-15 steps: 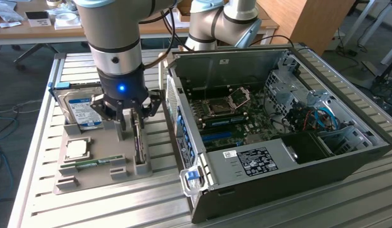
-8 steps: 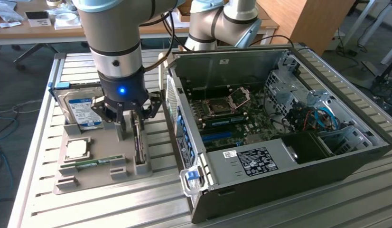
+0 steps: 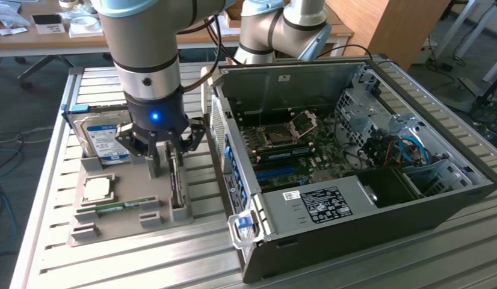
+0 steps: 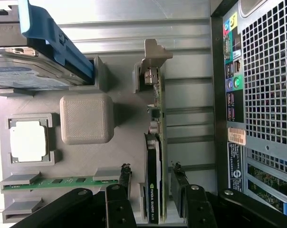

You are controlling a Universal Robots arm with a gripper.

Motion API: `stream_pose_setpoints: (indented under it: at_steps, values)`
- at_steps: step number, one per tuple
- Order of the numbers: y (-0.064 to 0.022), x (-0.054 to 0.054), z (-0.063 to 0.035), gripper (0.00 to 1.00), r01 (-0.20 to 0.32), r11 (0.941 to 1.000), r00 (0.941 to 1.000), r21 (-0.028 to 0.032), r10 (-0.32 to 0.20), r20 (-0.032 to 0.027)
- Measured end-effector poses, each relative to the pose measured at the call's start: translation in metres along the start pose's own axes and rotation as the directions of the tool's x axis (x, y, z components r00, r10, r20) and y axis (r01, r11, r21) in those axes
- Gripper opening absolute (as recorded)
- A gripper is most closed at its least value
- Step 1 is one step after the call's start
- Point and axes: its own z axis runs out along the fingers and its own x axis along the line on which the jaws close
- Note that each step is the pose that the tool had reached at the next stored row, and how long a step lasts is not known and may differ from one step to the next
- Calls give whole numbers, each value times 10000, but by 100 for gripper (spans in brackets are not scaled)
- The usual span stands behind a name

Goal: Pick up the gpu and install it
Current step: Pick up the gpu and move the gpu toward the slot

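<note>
- Exterior view: the gripper [image 3: 169, 161] hangs over the gpu [image 3: 179, 188], which stands on edge in the grey holder [image 3: 120, 224], just left of the computer case [image 3: 272, 84].
- Wrist view: the fingers [image 4: 127, 178] are apart and straddle the gpu, with a gap on each side.

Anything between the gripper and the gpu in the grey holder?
Nothing visible. The black gripper straddles the upright green circuit-board gpu with black cooler, one finger each side, only air between.
</note>
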Motion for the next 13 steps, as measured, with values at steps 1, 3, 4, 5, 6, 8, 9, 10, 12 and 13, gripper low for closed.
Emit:
stream_pose_setpoints:
  at_steps: [1,3,4,5,6,8,9,10,12,13]
  values:
    - [-1,-1,1,47,0,10000,10000,1,0,-1]
    - [-2,-5,5,47,2,10000,10000,1,-2,-1]
    - [-2,-5,6,47,1,10000,10000,2,-1,-1]
    - [-2,-6,7,47,1,10000,10000,2,-1,-2]
    - [-2,-7,8,47,2,10000,10000,1,-2,-1]
    - [-2,-7,8,47,2,10000,10000,0,-2,0]
    - [-2,-8,8,47,1,10000,10000,0,-1,1]
    - [-2,-12,10,47,3,10000,10000,-2,-3,2]
    - [-2,-15,8,47,2,10000,10000,0,-2,0]
    - [-1,-15,8,47,1,10000,10000,1,-1,-1]
